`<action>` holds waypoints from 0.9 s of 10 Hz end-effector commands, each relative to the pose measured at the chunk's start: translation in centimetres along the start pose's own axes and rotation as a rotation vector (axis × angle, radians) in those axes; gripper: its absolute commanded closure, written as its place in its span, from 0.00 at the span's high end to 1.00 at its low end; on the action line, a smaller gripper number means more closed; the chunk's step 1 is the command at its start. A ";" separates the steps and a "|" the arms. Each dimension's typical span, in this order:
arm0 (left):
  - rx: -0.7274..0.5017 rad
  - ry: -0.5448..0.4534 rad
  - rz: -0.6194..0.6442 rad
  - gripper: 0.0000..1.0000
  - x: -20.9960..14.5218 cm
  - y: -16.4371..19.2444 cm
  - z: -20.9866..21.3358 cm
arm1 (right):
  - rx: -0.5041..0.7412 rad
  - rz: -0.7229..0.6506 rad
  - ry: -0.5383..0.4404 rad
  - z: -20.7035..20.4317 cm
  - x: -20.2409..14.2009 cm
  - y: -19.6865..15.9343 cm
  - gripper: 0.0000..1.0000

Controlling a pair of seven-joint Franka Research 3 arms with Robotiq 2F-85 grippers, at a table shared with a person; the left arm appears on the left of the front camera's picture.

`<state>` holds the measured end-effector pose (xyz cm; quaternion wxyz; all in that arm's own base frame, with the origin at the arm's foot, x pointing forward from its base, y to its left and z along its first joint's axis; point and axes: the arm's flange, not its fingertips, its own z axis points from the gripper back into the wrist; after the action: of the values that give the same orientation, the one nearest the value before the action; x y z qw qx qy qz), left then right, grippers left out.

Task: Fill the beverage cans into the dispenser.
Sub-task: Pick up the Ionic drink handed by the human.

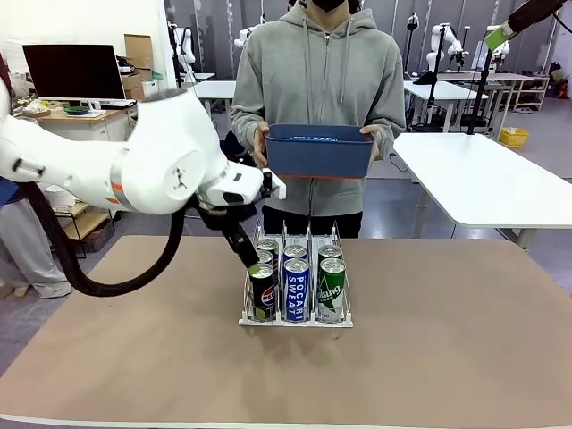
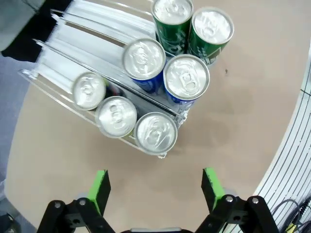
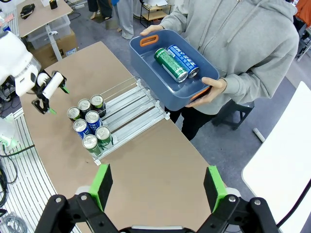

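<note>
Though wide, left hand (image 2: 155, 177) near cans (image 1: 296, 286) in dispenser (image 3: 131, 104); right hand (image 3: 158, 174) wide; person's (image 1: 317, 71) blue bin (image 1: 317, 154) beyond.

Robotics lab, open hall. Several white worktables (image 1: 487, 183) on grey floor (image 1: 400, 207); monitor (image 1: 73, 71) on wooden desk (image 1: 67, 114); cardboard boxes (image 1: 138, 49) stacked; yellow crate (image 1: 513, 136); white robot arm (image 1: 134, 165) at brown-covered surface (image 1: 447, 357).

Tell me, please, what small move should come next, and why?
Probably lower the open right gripper toward the green can in the person's blue bin: it and a Pocari Sweat can lie there, and the dispenser has room behind its seven cans.
</note>
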<state>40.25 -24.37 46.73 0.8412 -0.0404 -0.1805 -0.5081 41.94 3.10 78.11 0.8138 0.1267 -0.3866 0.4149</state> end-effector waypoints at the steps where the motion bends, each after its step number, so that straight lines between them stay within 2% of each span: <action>1: 0.057 -0.065 0.049 1.00 0.2 3.5 6.4 | 0.001 -0.001 0.000 0.0 0.0 0.0 1.00; 2: 0.049 -0.087 0.043 1.00 -0.7 4.9 10.7 | 0.001 -0.001 0.000 0.0 0.0 0.0 1.00; 3: 0.032 -0.151 0.085 1.00 -1.2 4.3 13.8 | 0.001 -0.001 0.000 0.0 0.0 0.0 1.00; 4: 0.068 -0.218 0.088 1.00 -0.9 5.2 16.6 | 0.001 -0.001 0.000 0.0 0.0 0.0 1.00; 6: 0.073 -0.260 0.024 1.00 -1.6 6.9 23.5 | 0.001 -0.001 0.000 0.0 0.0 0.0 1.00; 7: 0.109 -0.320 0.037 1.00 -1.4 6.8 26.1 | 0.001 -0.001 0.000 0.0 0.0 0.0 1.00; 9: 0.131 -0.375 -0.012 1.00 -2.2 7.1 30.7 | 0.001 -0.001 0.000 0.0 0.0 0.0 1.00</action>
<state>37.41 -12.10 75.09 0.8048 -0.0565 -0.3635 -0.4659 41.95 3.08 78.11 0.8139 0.1267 -0.3867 0.4147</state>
